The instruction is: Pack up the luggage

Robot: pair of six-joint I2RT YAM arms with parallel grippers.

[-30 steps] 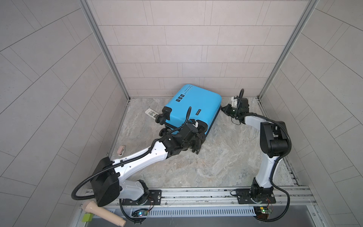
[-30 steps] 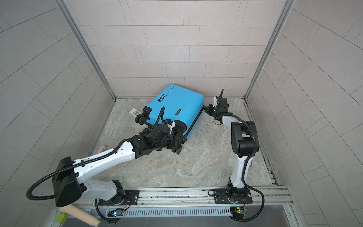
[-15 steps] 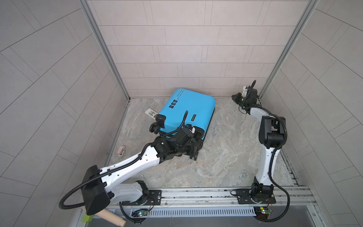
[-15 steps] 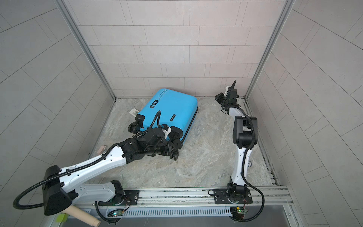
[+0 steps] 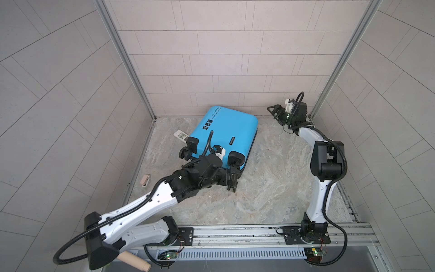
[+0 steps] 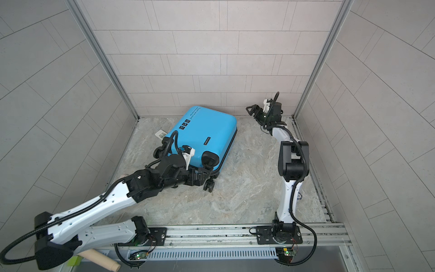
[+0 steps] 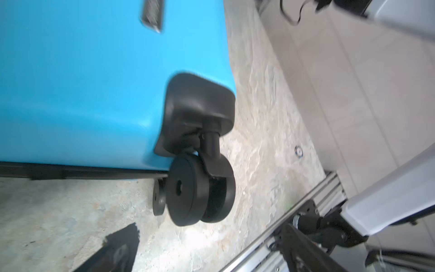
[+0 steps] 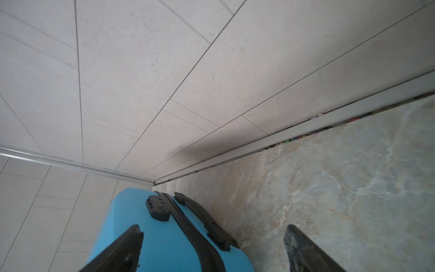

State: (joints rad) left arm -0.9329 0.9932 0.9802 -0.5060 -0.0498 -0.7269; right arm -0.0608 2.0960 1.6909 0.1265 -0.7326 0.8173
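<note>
In both top views the luggage (image 5: 226,131) lies flat and closed on the counter (image 5: 270,188) by the back wall, w/ left fingers (image 5: 231,181) at its wheel end and right fingers (image 5: 274,110) well apart in the corner. Left wrist: fingers wide open, empty, wheel (image 7: 200,190) just ahead. Right wrist: likewise open & empty, zipper (image 8: 188,228) in front, so prob. best to brace w/ left while right works the zip.

Your marble-patterned table (image 5: 270,188) carries a closed blue hard-shell suitcase (image 5: 226,131), lying flat near the back wall with its wheels toward the front rail. A white barcode tag (image 5: 180,135) lies just beside its left edge. A small pinkish object (image 5: 145,180) sits at the table's left edge, well apart from it.
</note>
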